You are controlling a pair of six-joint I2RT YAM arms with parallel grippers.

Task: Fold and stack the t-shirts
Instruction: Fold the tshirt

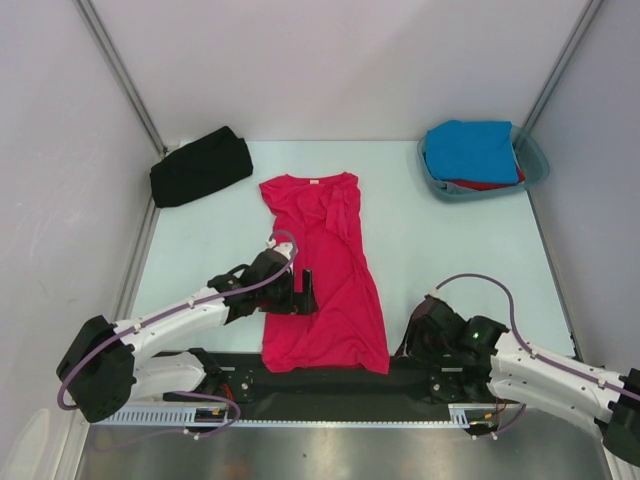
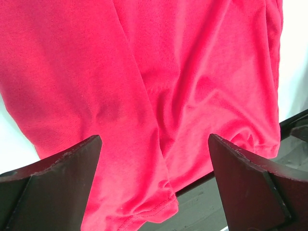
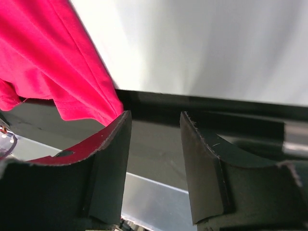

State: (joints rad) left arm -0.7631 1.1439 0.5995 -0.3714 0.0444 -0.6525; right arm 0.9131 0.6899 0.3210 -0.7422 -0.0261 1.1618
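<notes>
The crimson-pink t-shirt point(image 1: 325, 280) lies lengthwise in the middle of the table, its right sleeve folded inward and a white neck label point(image 1: 312, 181) at the far end. My left gripper point(image 1: 300, 290) hovers over the shirt's left edge. In the left wrist view it point(image 2: 154, 159) stands wide open above the pink cloth point(image 2: 144, 82), with nothing pinched. My right gripper point(image 1: 415, 335) sits just right of the shirt's near right corner. It point(image 3: 155, 130) is open and empty, and the pink hem point(image 3: 53, 62) lies beside its left finger. A folded black t-shirt point(image 1: 200, 166) rests at the back left.
A teal plastic tub point(image 1: 535, 165) at the back right holds a bright blue t-shirt point(image 1: 472, 150) lying on a red one point(image 1: 490, 185). A black strip point(image 1: 330, 385) runs along the near table edge between the arm bases. White walls close in the left, right and back.
</notes>
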